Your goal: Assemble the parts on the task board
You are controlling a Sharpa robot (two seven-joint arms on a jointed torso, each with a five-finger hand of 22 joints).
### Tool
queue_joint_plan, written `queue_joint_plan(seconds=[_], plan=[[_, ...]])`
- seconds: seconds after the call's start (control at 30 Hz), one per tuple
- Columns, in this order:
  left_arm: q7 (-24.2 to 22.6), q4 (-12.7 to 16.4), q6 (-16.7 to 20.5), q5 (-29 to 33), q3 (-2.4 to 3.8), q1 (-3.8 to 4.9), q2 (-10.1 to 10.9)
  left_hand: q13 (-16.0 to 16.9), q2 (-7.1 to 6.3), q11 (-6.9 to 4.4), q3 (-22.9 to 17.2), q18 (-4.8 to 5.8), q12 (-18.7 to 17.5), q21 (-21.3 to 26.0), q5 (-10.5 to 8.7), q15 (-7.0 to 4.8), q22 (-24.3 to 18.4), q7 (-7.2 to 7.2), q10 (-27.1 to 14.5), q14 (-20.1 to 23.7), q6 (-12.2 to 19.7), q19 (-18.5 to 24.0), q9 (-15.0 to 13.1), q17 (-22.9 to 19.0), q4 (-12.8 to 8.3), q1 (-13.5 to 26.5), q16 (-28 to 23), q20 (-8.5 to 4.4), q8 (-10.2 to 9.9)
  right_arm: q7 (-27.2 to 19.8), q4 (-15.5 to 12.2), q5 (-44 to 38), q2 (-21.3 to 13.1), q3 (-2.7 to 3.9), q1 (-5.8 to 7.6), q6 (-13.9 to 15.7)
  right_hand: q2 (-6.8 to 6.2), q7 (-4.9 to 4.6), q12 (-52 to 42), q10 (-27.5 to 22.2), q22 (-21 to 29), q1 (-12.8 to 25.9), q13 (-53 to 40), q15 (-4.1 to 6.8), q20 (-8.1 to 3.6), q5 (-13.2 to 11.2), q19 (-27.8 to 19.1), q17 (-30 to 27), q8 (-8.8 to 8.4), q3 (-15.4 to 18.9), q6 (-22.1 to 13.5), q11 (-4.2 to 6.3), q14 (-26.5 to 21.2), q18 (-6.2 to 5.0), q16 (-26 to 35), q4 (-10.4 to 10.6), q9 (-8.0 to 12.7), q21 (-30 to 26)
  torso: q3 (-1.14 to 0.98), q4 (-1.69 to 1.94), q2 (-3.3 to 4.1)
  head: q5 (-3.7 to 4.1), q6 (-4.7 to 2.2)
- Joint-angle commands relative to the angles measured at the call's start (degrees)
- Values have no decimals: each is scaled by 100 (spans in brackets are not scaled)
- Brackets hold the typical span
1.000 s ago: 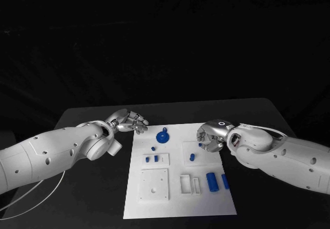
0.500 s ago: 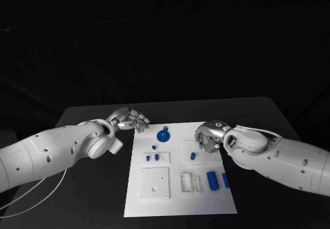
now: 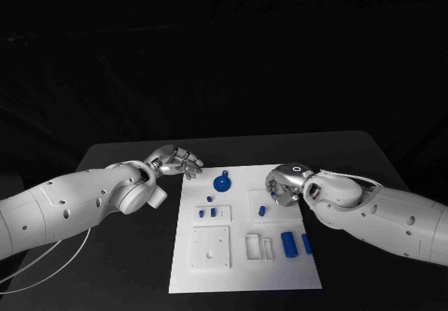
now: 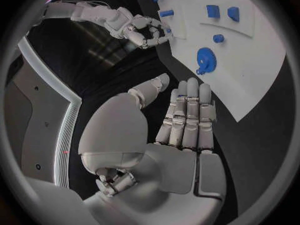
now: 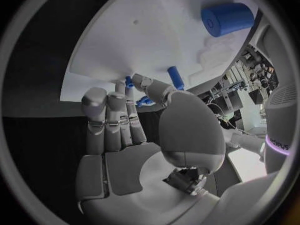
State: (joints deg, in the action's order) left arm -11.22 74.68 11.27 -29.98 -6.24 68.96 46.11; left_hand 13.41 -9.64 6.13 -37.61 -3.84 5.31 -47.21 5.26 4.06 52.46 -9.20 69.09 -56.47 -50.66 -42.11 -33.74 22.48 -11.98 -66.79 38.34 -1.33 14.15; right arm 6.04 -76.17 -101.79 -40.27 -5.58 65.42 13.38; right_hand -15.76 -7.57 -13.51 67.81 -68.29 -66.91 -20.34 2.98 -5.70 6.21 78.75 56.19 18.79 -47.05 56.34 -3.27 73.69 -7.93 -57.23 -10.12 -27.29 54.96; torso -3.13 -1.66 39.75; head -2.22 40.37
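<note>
The white task board (image 3: 245, 265) lies mid-table. My right hand (image 3: 283, 184) hovers over its right edge, fingers curled, thumb and a finger around a small blue part (image 5: 129, 80), not yet gripping it. My left hand (image 3: 175, 162) floats off the board's far left corner, fingers straight, holding nothing. A blue disc with a tab (image 3: 222, 184) lies at the far end of the board (image 4: 250, 80), close to the left hand (image 4: 187, 120). A blue peg (image 3: 261, 210) stands mid-board near the right hand. Two blue cylinders (image 3: 289, 245) lie at the right, the bigger also in the right wrist view (image 5: 228, 19).
Two small blue pegs (image 3: 207, 212) stand in a raised block on the board's left half, with a tiny blue piece (image 3: 208, 199) beyond them. A white square plate (image 3: 210, 248) and white slotted holders (image 3: 257, 249) sit at the near end. Black table (image 3: 122, 259) surrounds the board.
Both hands have hardly moved. The right hand is closing on the small blue part. The parts on the board have not moved.
</note>
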Motion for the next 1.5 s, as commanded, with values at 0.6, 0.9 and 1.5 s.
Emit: queue_joint_plan(seconds=[0.6, 0.9, 1.5], plan=[[22, -13, -139, 50, 4, 6, -6, -57, 45, 6, 56, -100, 36, -235, 15, -174, 176, 7, 16, -149, 7, -235, 58, 247, -25, -18, 427, -180, 44, 187, -78, -570, 14, -26, -89, 23, 170, 194, -212, 602, -186, -179, -404, 216, -95, -104, 62, 19, 227, -307, 472, 213, 146, -707, -62, -232, -146, 231, 0, -1, -1, 28, 32], [19, -65, -124, 46, 4, 6, -10, -63, 45, 8, 49, -93, 36, -236, 18, -174, 185, 6, 12, -131, 11, -228, 63, 259, -34, -26, 444, -186, 46, 215, -102, -487, 2, -25, -93, 356, 152, 210, -216, 641, -212, -150, -463, 231, -101, -138, 80, 38, 236, -361, 514, 229, 162, -707, -76, -229, -172, 258, -2, -2, -3, 30, 17], [25, -170, -84, 39, 4, 5, -37, -77, 41, 17, 45, -78, 30, -230, 22, -169, 197, -2, -6, -91, 31, -208, 77, 275, -37, -18, 465, -189, 43, -211, -263, 297, -169, 240, -90, 426, 175, 210, -185, 630, -228, -115, -494, 234, -112, -121, 65, 42, 224, -387, 512, 229, 149, -707, -60, -239, -189, 259, -3, -14, -6, 24, -57]])
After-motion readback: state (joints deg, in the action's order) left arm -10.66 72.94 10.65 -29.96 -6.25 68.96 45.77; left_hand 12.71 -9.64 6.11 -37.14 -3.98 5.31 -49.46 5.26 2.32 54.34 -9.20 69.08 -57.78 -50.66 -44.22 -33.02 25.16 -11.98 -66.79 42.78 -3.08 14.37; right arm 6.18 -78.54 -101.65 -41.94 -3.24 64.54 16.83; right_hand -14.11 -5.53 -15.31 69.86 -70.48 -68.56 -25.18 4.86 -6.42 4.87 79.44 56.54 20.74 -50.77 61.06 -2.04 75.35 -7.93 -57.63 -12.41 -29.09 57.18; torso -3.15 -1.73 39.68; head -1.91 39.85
